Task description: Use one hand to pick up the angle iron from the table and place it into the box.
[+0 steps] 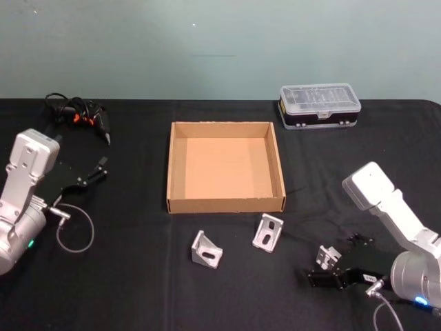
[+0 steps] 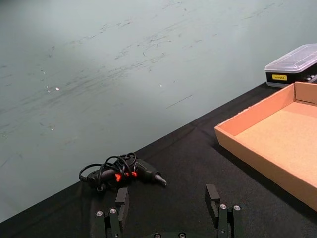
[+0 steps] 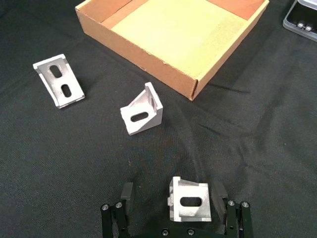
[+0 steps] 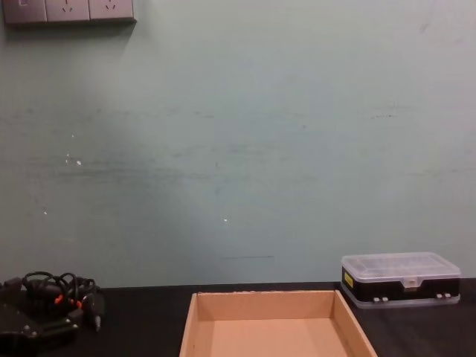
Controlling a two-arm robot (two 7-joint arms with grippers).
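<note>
looks like the black right gripper (image 3: pixel 172 191) is down by the black table (image 1: pixel 138 289)'s front-right corner, jaws open around 1 small silver angle iron (image 3: pixel 191 202) but not clamped, so next I'd say squeeze, lift, carry to the empty tan cardboard box (image 1: pixel 169 165) mid-table; left gripper (image 1: pixel 96 169) parked open at the left edge.

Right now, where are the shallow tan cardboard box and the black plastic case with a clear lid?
Shallow tan cardboard box (image 1: pixel 225 204): head view, on its front wall.
Black plastic case (image 1: pixel 319 96): head view, on its clear lid.
</note>
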